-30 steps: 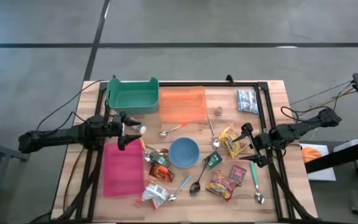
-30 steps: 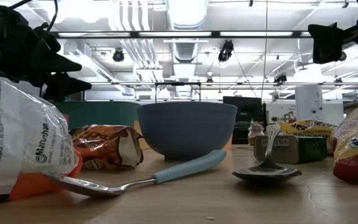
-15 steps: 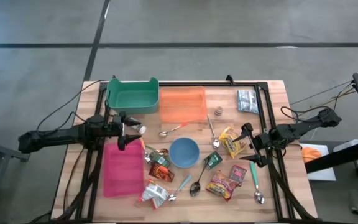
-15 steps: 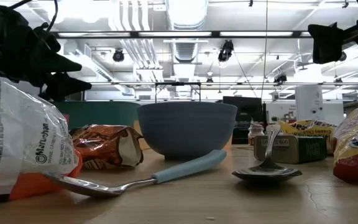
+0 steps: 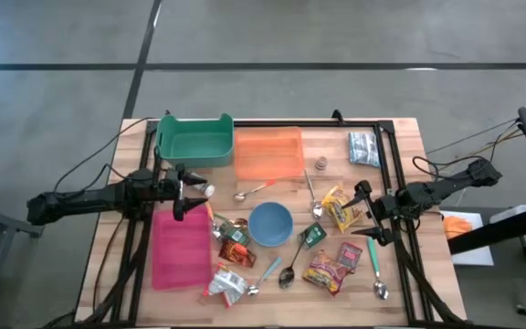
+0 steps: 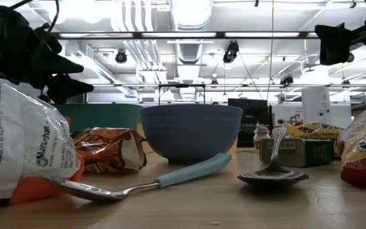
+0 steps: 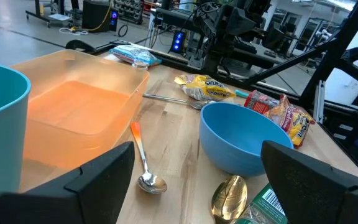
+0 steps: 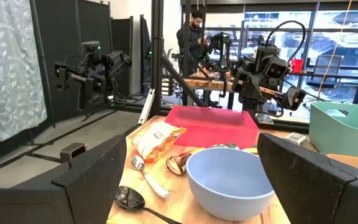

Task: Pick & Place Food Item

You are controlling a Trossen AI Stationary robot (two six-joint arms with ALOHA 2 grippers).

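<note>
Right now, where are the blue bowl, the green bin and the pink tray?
blue bowl (image 5: 270,224), high view, centre of its inside.
green bin (image 5: 194,140), high view, its floor.
pink tray (image 5: 180,249), high view, bare middle.

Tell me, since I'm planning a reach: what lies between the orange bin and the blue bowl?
An orange-handled spoon lies between orange bin and blue bowl, per the high view.
</note>
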